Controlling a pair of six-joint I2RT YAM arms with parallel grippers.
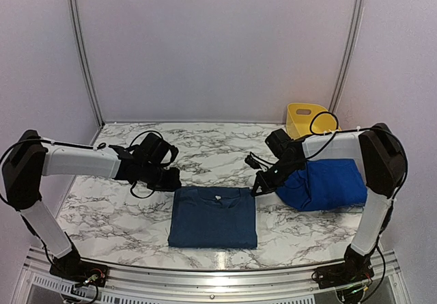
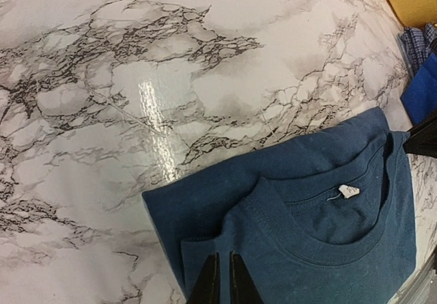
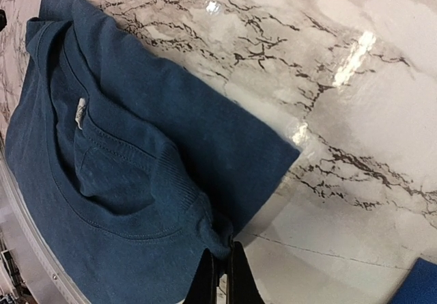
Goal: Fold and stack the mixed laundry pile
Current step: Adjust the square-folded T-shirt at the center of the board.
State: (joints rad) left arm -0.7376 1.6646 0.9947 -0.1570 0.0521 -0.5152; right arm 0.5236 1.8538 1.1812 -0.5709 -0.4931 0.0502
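On the marble table [image 1: 116, 215], seen from above, one dark blue T-shirt [image 1: 213, 216] lies folded flat at the centre. One royal-blue garment [image 1: 328, 184] sits bundled to its right, and one yellow tub [image 1: 305, 118] stands behind that. The left gripper [image 1: 171, 179] and right gripper [image 1: 258, 186] meet the shirt's two far corners.

In the left wrist view, the jaws are almost pressed together, with a slit of shirt cloth between them. One white label [image 2: 348, 191] shows in the collar. One checked shirt [image 2: 416, 44] peeks in near the tub.

In the right wrist view, the jaws are pressed together, pinching a puckered bit of the shirt's edge.
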